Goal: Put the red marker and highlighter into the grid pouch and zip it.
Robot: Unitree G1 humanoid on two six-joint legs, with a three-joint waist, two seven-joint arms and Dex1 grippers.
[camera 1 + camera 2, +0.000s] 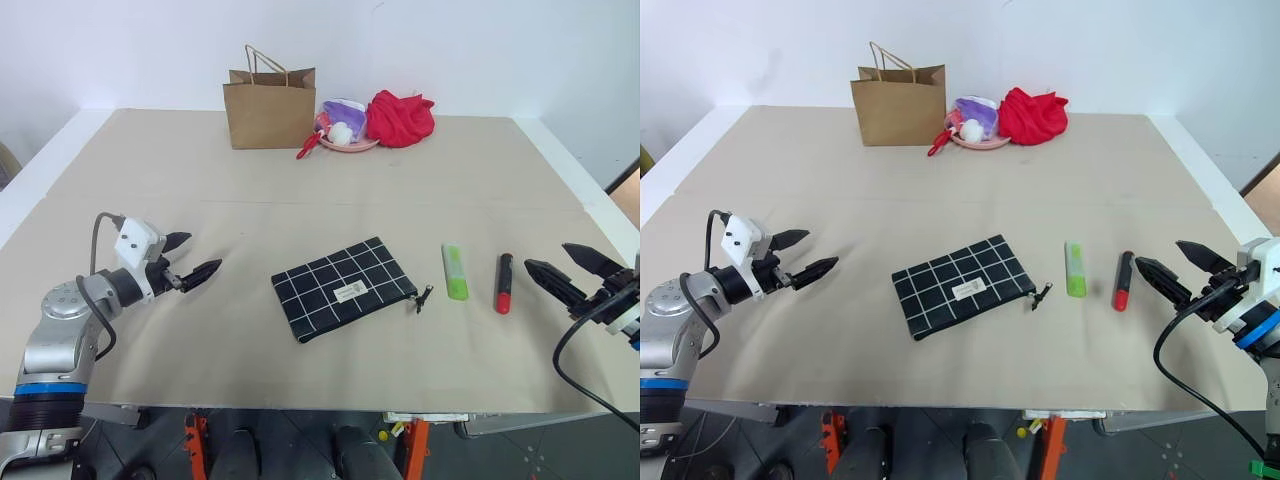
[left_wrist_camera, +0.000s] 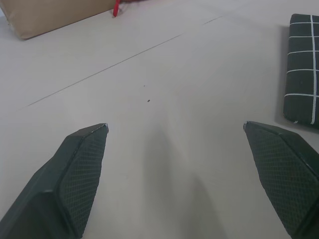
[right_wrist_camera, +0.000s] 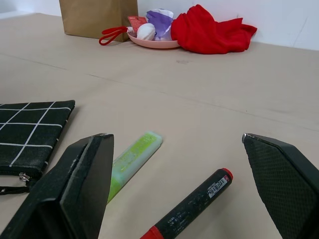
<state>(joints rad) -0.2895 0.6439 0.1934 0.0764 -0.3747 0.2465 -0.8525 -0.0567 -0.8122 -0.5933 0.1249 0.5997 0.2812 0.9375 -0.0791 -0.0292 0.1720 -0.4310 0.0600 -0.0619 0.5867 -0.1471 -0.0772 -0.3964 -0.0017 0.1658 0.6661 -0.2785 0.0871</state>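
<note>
Black white-gridded fabric grid pouch (image 1: 343, 288)

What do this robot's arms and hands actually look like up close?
Each arm is silver-grey metal with a blue ring and loose black cables. The left gripper carries a small white box behind it, and so does the right gripper. Both end in two black pointed fingers with a fine cross-hatched grip texture.
</note>
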